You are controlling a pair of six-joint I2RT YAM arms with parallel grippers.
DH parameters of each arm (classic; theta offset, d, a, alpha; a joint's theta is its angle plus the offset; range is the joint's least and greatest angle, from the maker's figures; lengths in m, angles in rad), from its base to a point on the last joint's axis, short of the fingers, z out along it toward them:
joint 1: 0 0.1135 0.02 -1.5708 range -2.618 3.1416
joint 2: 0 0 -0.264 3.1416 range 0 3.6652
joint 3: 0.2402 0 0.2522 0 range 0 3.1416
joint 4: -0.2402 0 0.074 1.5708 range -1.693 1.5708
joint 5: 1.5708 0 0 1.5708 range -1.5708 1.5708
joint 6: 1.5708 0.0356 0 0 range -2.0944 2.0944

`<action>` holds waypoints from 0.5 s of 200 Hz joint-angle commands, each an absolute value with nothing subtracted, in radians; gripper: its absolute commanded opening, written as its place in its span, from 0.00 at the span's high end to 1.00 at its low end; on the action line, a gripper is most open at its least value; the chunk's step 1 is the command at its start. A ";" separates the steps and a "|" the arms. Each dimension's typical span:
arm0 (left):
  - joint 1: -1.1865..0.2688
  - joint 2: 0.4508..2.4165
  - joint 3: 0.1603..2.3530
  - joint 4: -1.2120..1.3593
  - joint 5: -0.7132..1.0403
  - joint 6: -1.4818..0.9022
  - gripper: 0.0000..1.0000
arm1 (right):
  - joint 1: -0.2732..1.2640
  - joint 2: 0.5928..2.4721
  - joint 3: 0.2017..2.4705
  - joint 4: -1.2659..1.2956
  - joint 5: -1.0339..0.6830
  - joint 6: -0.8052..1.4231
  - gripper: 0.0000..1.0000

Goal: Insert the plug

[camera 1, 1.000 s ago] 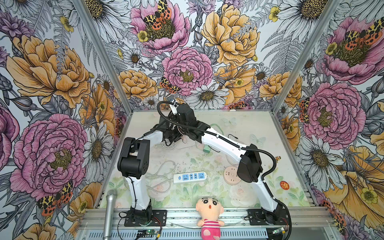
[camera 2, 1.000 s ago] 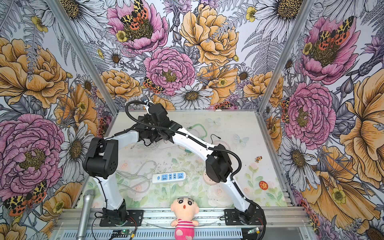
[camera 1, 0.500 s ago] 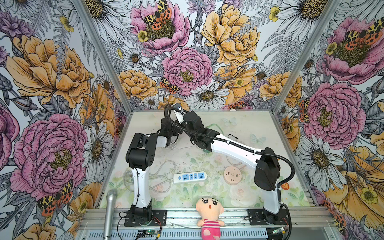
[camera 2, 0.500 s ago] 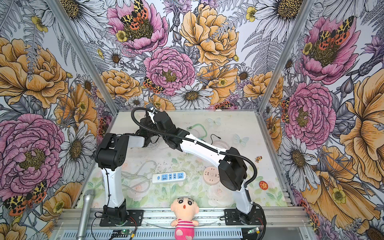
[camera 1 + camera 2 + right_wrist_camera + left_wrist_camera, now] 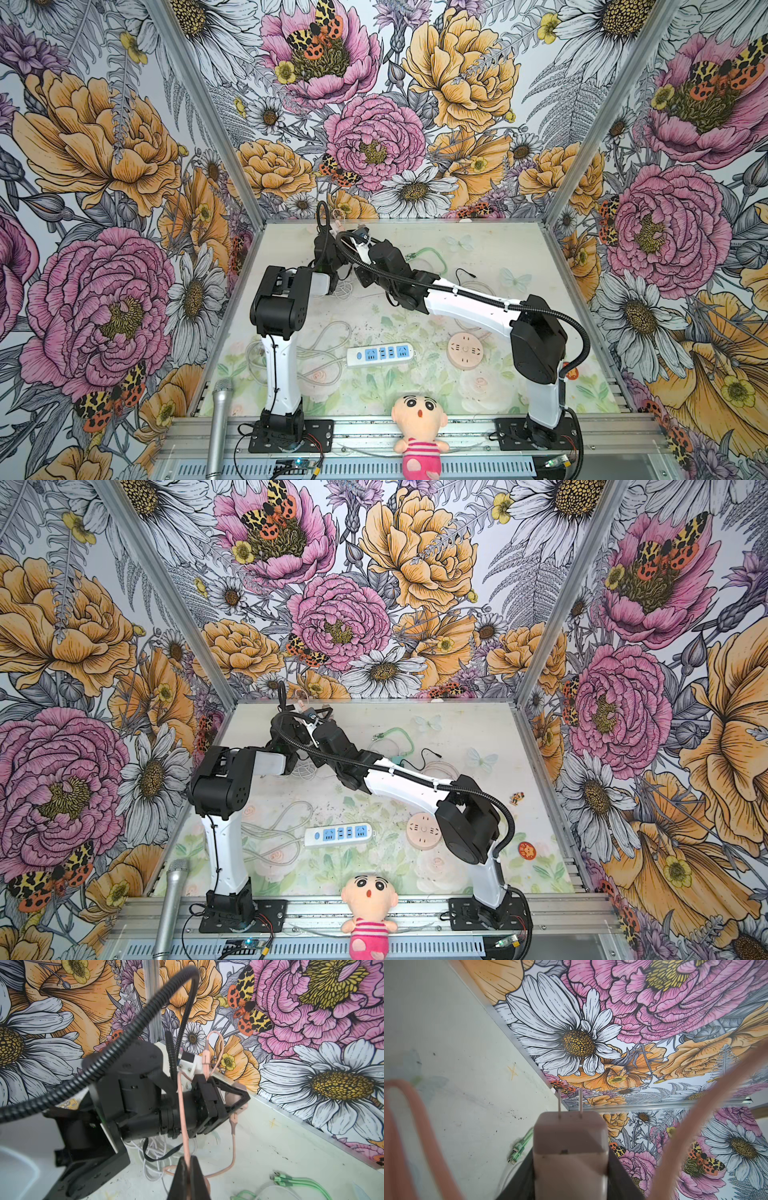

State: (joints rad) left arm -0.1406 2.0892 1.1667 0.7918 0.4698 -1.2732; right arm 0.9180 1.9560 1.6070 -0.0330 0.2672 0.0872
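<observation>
The plug (image 5: 571,1147) is up in the air at the back of the table (image 5: 498,249), well apart from the strip (image 5: 380,354) near the front. The left gripper (image 5: 236,1097) squeezes it by its sides, with its jaws about half open around it. The plug's two pins (image 5: 559,1103) stick out free. The right gripper (image 5: 188,1160) is pinched tight on the pink cord (image 5: 185,1126) that runs from the plug.

We think a few things could go wrong. The cord loops around the left gripper, so if the arms pull apart it may go tight. That could tug the plug crooked or right out of the grip. The plug looks smooth, so a hard push could make it slip back between the jaws. If the pins come down tilted or off the holes, they will hit the strip and shove it, since nothing holds it down.
</observation>
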 commanded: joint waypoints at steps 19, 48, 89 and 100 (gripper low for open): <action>-0.091 1.931 1.184 0.559 0.500 -1.070 0.59 | 0.926 1.918 1.579 -0.020 0.275 0.136 0.86; -0.069 1.910 1.179 0.541 0.542 -1.068 0.59 | 0.926 1.908 1.530 -0.006 0.283 0.166 0.72; -0.067 1.866 1.169 0.424 0.545 -0.983 0.59 | 0.924 1.912 1.480 0.005 0.279 0.214 0.52; -0.063 1.856 1.174 0.377 0.543 -0.950 0.60 | 0.924 1.913 1.461 0.024 0.271 0.231 0.53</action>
